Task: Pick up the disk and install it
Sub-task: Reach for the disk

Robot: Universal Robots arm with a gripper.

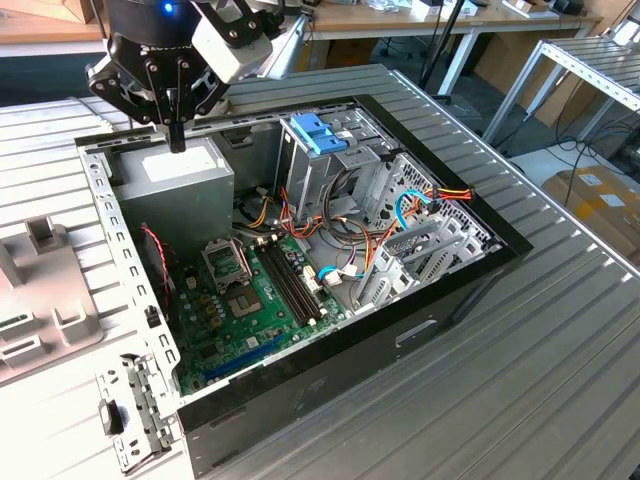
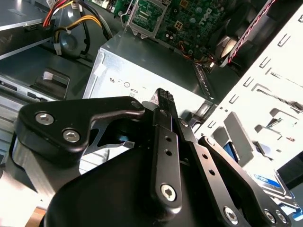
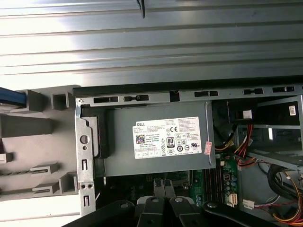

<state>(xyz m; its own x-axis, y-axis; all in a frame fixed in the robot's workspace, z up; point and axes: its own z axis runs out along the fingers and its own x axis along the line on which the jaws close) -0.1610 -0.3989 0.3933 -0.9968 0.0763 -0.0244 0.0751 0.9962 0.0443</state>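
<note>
1. Tool status. My tool [image 1: 177,138] is clenched with nothing in it. In both wrist views the two fingertips [image 3: 159,187] meet flat against each other, with no part between them. In the exterior view the fingers point straight down.

2. Tool position. My tool hangs just above the grey power-supply box [image 1: 172,178], near the corner of the open computer case [image 1: 350,372] on the exterior view's left. I cannot tell whether the fingertips touch the box lid. In the first wrist view the white sticker of the box lies directly ahead of the fingertips.

3. Disk position. The disk [image 3: 10,97] is outside the case and well apart from my tool. It sits in the grey moulded holder [image 3: 33,127] that lies on the ribbed counter [image 1: 520,380] just beside the perforated rear wall [image 1: 112,250] of the case. Of the disk, a blue edge is visible at the border of the first wrist view; the rest is cut off.

4. Case interior. The green motherboard [image 1: 250,300] lies on the case floor next to the power-supply box. The grey metal cage [image 1: 335,175] stands beyond it, light-blue latch tabs [image 1: 318,132] on top, with bundled coloured wiring beside it.
</note>
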